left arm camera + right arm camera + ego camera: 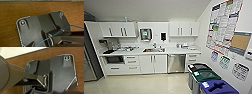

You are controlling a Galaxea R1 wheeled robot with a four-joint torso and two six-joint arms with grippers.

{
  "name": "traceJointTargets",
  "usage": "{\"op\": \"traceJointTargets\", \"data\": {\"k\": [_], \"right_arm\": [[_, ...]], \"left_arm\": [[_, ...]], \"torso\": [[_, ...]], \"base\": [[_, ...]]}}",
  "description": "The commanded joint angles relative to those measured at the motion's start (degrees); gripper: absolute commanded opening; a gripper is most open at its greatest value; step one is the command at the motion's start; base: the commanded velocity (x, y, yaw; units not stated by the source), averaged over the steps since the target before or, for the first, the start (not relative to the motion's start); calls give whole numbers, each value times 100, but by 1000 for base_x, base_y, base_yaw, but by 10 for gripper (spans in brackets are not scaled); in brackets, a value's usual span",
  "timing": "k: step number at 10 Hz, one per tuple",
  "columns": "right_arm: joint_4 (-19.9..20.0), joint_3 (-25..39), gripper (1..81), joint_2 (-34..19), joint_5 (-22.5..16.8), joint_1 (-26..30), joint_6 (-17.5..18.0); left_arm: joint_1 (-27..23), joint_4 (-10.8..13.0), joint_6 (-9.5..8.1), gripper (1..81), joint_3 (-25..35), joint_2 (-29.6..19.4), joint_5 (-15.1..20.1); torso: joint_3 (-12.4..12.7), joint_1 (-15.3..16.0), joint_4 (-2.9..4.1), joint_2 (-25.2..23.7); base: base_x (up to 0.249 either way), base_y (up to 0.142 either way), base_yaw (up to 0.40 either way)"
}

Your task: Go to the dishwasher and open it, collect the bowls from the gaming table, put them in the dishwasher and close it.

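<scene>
The dishwasher (176, 63) is set under the white counter, right of the sink cabinet, in the head view. Its brushed steel front is shut, with a bar handle along the top. It stands across the floor from me, a little right of centre. The bowls and the gaming table are out of view. Both wrist views look down on the robot's own dark plate over a brown wood-grain surface.
A kitchenette runs along the far wall: white counter (181, 51), sink (153, 50), upper cabinets (119, 29), a built-in oven (114, 59). A steel fridge (89, 67) stands at the left. Black, green and blue bins (209, 80) line the right wall under posters. Pale floor (144, 83) lies between.
</scene>
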Motion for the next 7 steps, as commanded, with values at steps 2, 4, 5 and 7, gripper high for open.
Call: {"op": "traceJointTargets", "data": {"k": [2, 4, 5, 7], "right_arm": [[-95, 107, 811, -143, -204, 267, -17], [-95, 89, 811, -125, -213, 276, -17], [-95, 72, 811, -116, -213, 276, -17], [-95, 72, 811, -116, -213, 285, -17]], "left_arm": [[-335, 69, -4, 811, 44, -105, 260], [-335, 69, 4, 811, 44, -105, 260], [-326, 69, -4, 811, 36, -105, 252], [-335, 69, -4, 811, 44, -105, 260]], "torso": [[0, 0, 0, 0], [0, 0, 0, 0], [0, 0, 0, 0], [0, 0, 0, 0]], "base": [[174, 0, 0], [174, 0, 0], [174, 0, 0], [171, 0, 0]]}}
